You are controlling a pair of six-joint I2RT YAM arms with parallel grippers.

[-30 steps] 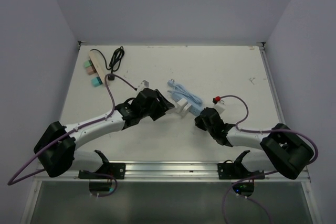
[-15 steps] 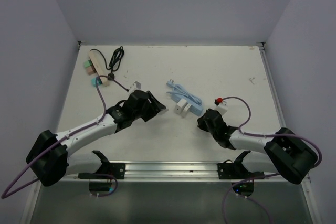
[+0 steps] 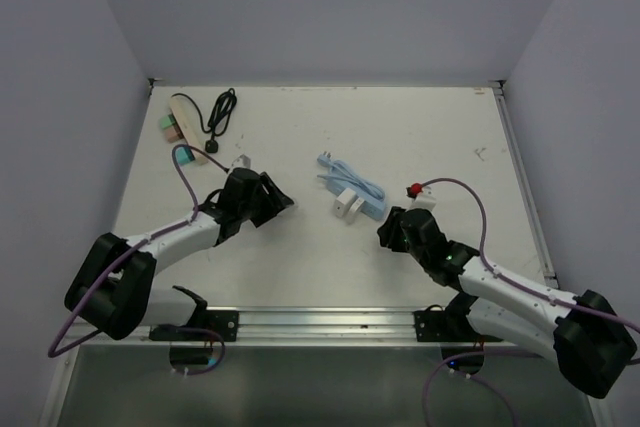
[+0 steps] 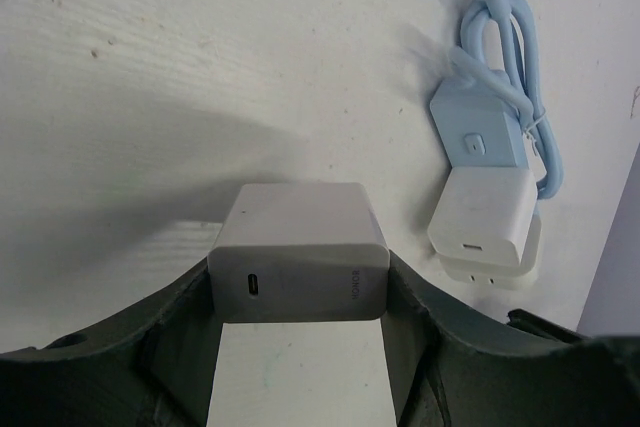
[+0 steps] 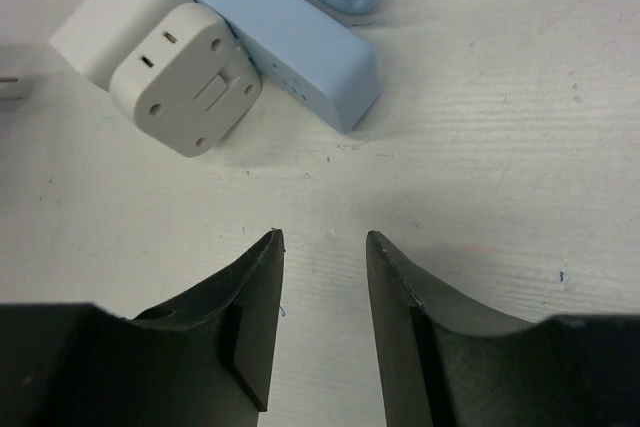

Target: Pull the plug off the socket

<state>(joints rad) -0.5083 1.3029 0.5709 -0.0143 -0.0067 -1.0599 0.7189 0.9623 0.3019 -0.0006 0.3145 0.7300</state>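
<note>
plug [image 4: 298,265], a white block with a small port facing my left wrist camera, sits clenched in my left gripper [image 4: 300,342] away from the blue socket strip [image 4: 478,133], where another white adapter [image 4: 483,217] remains; right gripper [image 5: 322,292] partly open, empty.

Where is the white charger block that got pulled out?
The white charger block sits clamped between the left gripper fingers, on the table's left side, away from the blue power strip in the middle.
</note>
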